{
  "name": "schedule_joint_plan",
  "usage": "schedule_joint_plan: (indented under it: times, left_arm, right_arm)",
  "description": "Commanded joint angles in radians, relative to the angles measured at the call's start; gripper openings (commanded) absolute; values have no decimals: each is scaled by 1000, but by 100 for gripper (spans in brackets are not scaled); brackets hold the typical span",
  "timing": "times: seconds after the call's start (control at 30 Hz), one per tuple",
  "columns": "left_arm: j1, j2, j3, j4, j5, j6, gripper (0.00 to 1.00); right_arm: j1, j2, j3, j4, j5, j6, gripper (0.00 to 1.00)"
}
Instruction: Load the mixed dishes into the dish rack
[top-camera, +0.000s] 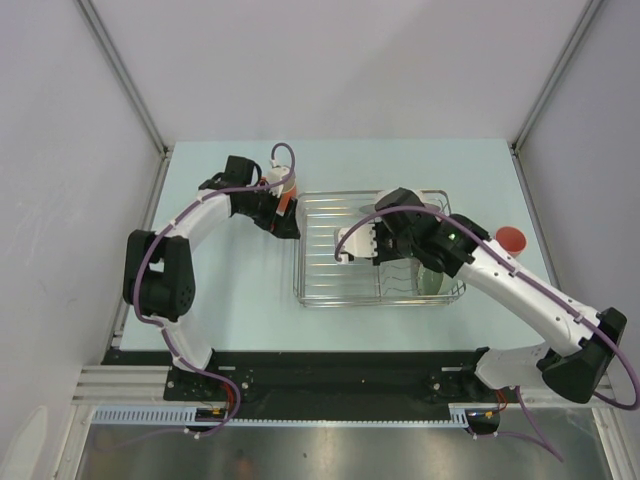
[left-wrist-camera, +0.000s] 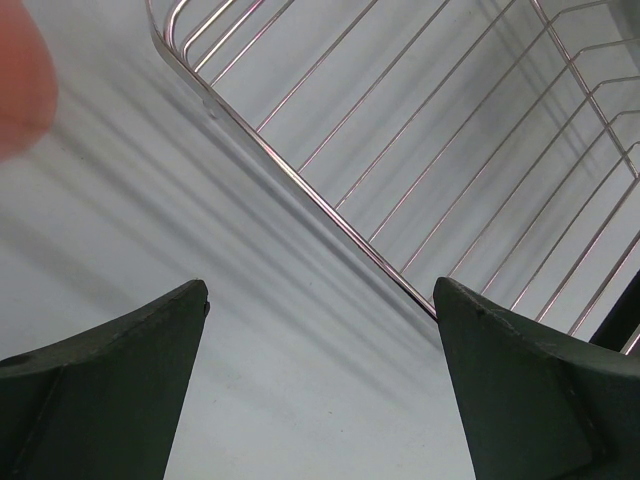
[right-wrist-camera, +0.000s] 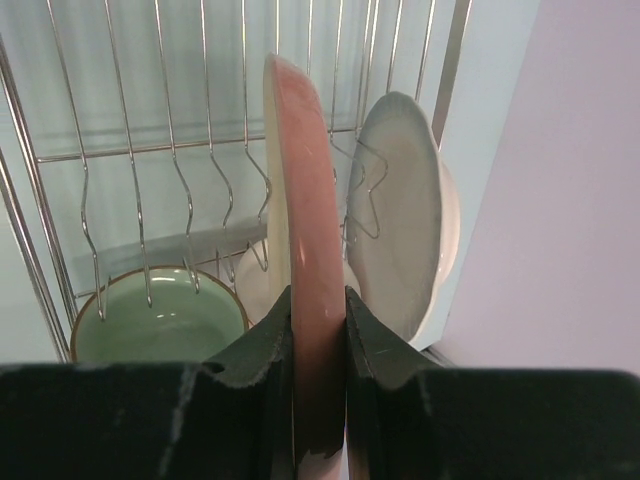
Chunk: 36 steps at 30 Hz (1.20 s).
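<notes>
The silver wire dish rack (top-camera: 330, 270) stands mid-table. My right gripper (top-camera: 378, 243) is above it. In the right wrist view the gripper (right-wrist-camera: 318, 300) is shut on the rim of the pink plate (right-wrist-camera: 305, 190) and holds it upright on edge among the dividers. A white plate (right-wrist-camera: 400, 230) stands upright just right of it. The pale green bowl (right-wrist-camera: 160, 320) lies low on the left. My left gripper (top-camera: 285, 225) is open and empty over the table by the rack's far left corner (left-wrist-camera: 230, 110). An orange-pink cup (top-camera: 283, 185) stands beside it, blurred in the left wrist view (left-wrist-camera: 25, 70).
A red-orange dish (top-camera: 511, 238) sits on the table right of the rack. Grey enclosure walls close in on the left, right and far sides. The rack's rim (left-wrist-camera: 330, 215) runs diagonally just ahead of my left fingers (left-wrist-camera: 150, 340).
</notes>
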<state>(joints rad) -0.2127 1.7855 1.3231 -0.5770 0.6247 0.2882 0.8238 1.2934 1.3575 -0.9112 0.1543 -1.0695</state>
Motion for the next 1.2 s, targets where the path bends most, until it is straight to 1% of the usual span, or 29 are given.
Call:
schedule_joint_plan:
  times: [0.0,0.13,0.37,0.73,0.97,1.17]
  left_arm:
    - [15,22,-51,-63,-141,85,100]
    - [15,22,-48,-61,-140,80,100]
    - [15,3,-47,-58,-143,81,99]
    - [15,-5,-58,-52,-141,83,100]
    - [15,-12,-61,-52,-143,88,100]
    - [15,-15,-65,-49,-140,86,100]
  right_arm:
    - [28,-94,29,61,76,-6,0]
    - [47,-120,29,87,76,3,0]
    - [43,-111,28,44,51,45,0]
    - [-3,-88,23,37,-5,52,0]
    - [-54,-75,0,54,-61,48,0]
    - [-75,-54,-26,78,-53,26,0]
